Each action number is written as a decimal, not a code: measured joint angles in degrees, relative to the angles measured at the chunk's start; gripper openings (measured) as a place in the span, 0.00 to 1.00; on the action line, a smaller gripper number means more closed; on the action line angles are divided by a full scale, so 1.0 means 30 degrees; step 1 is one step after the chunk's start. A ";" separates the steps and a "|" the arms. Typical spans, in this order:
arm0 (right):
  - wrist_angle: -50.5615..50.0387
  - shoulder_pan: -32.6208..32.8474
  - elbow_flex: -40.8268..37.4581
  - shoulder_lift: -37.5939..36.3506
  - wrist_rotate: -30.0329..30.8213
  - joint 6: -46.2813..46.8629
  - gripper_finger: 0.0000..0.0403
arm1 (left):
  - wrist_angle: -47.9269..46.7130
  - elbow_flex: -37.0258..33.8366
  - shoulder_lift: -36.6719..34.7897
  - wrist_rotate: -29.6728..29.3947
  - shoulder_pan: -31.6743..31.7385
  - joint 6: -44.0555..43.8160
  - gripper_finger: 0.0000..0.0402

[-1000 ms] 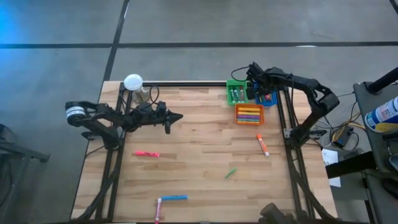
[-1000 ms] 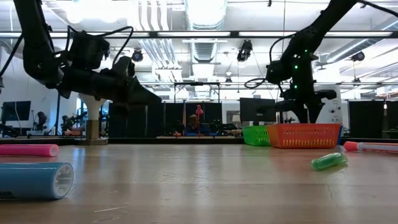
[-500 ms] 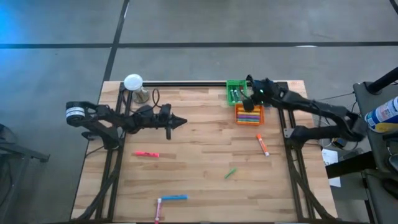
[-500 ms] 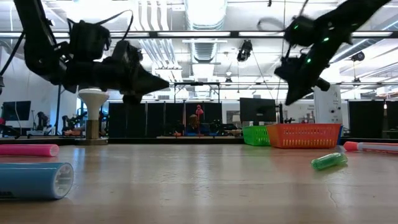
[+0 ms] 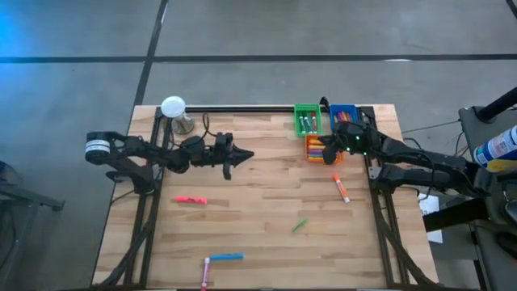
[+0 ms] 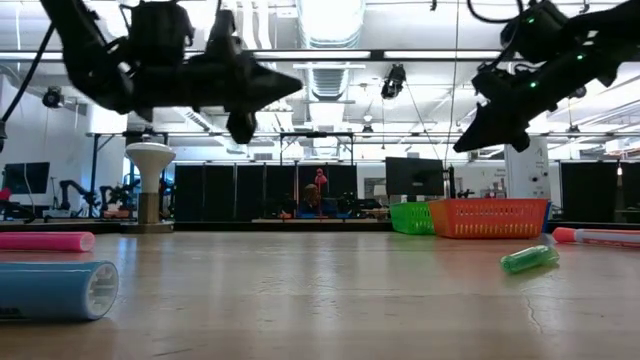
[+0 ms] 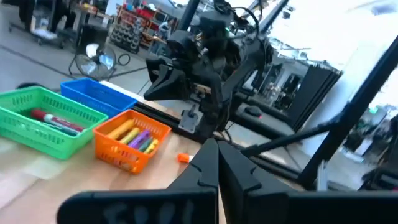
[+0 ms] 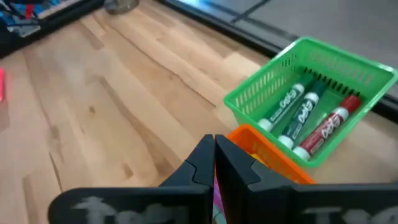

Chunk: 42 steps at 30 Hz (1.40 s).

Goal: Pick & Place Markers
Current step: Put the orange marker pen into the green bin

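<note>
Seen from above, five loose markers lie on the table (image 5: 266,186), all placed here against the orange bin (image 5: 321,149) near its far right corner: an orange marker (image 5: 342,188) just in front of the bin, a green marker (image 5: 300,225) farther out toward the near edge, a pink marker (image 5: 190,200) well to its left, and a blue marker (image 5: 226,257) with a second pink marker (image 5: 205,273) touching its end at the near edge. The green bin (image 5: 307,120) and blue bin (image 5: 342,115) sit side by side just behind the orange one.

The right wrist view adds what the overhead cannot: three white-barrelled markers (image 8: 306,113), two green-capped and one red-capped, lying in the green bin, with the orange bin's rim just beneath the arm's own fingers. The left wrist view shows yellow, orange and purple markers (image 7: 135,137) inside the orange bin.

The right gripper (image 5: 326,150) hangs over the orange bin, its fingers pressed together, holding nothing. The left gripper (image 5: 242,155) hovers well left of that bin above bare wood, fingers likewise closed to a point and empty.
</note>
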 joint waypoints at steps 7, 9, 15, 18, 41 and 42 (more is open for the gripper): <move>-0.0137 0.1592 -0.0109 -0.1358 0.1426 0.1175 0.03 | -0.2575 0.2333 0.0000 0.0436 -0.0119 0.0222 0.00; -0.0259 0.2309 -0.0004 -0.1562 0.2172 0.1376 0.04 | -0.2666 0.2505 0.0000 0.0546 -0.0265 0.1205 0.00; -0.3757 0.5457 0.1144 -0.1395 0.4790 0.3667 0.14 | -0.1636 0.1951 0.0000 0.0729 -0.0317 0.3313 0.00; -0.6023 0.7522 0.1431 -0.1062 0.5820 0.6387 0.21 | -0.1299 0.1405 0.0000 0.0716 -0.0229 0.4288 0.00; -1.4562 1.8088 0.1441 0.4085 0.6699 2.4334 0.42 | 0.1462 -0.0844 0.0000 0.0635 0.0520 0.4499 0.00; -1.4569 1.8080 0.1441 0.4359 0.6699 2.4402 0.42 | 0.1462 -0.0850 0.0000 0.0617 0.0544 0.4499 0.00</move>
